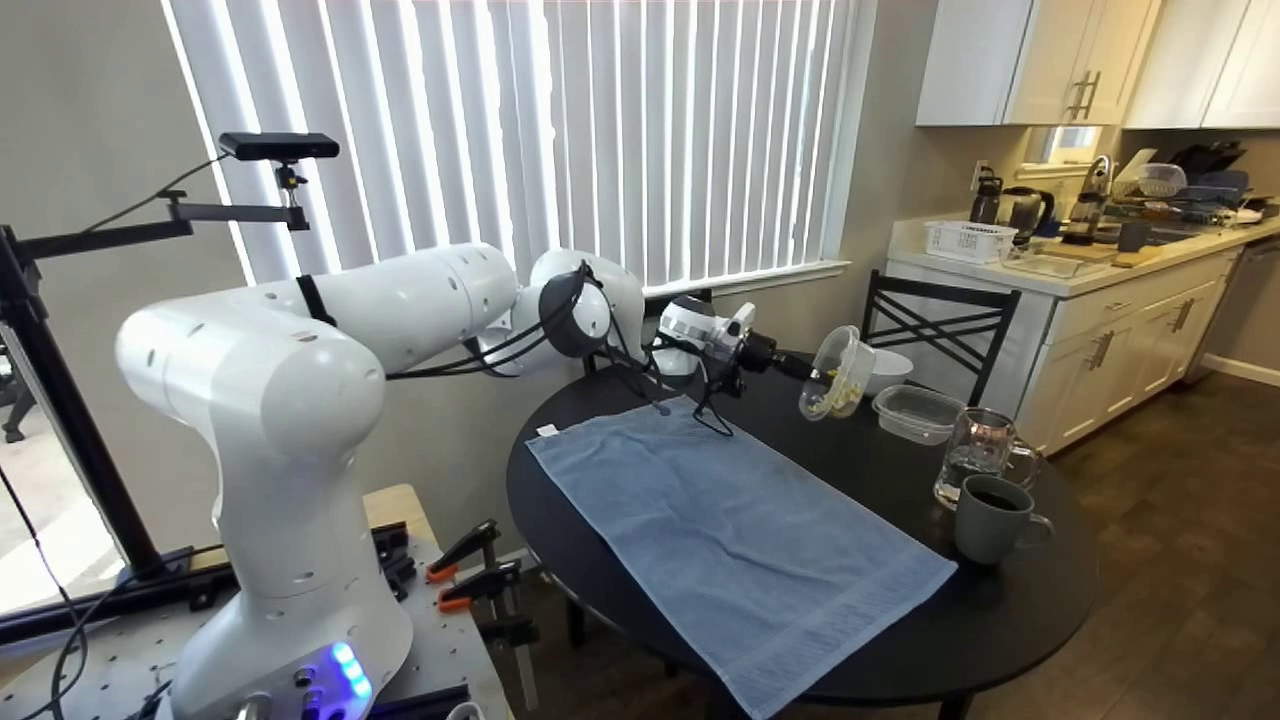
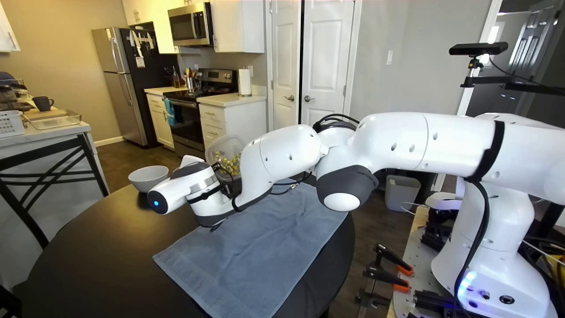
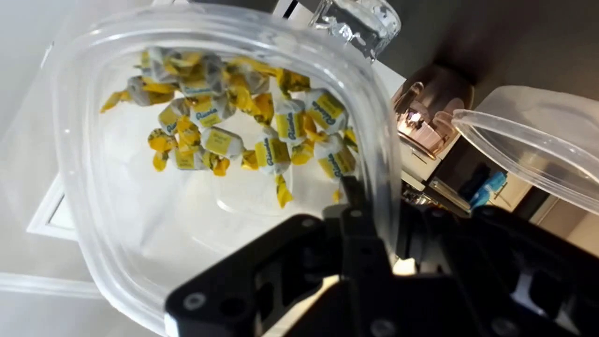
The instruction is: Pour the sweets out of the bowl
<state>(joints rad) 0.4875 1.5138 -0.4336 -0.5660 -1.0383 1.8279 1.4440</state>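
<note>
White arm (image 1: 400,310) over round black worktop (image 1: 1010,610); tool (image 3: 383,210) holding a tipped clear bowl (image 1: 848,355), sweets (image 3: 222,140) inside.
Blue towel (image 1: 740,540) covers the left and near part of the worktop in an exterior view, lightly creased. Tool pinches the wall of the clear bowl, one finger inside, the other outside. Clear bowl is raised off the worktop, turned well onto its side, its inside facing the wrist view. Right of it in an exterior view: clear tub (image 1: 918,415); white bowl (image 1: 888,370) just behind, partly hidden; nearer, part-filled glass mug (image 1: 975,455), then grey mug (image 1: 993,525), dark inside, at the near right. Sweets, yellow-and-white wrapped pieces, bunch along the clear bowl's lower wall.
</note>
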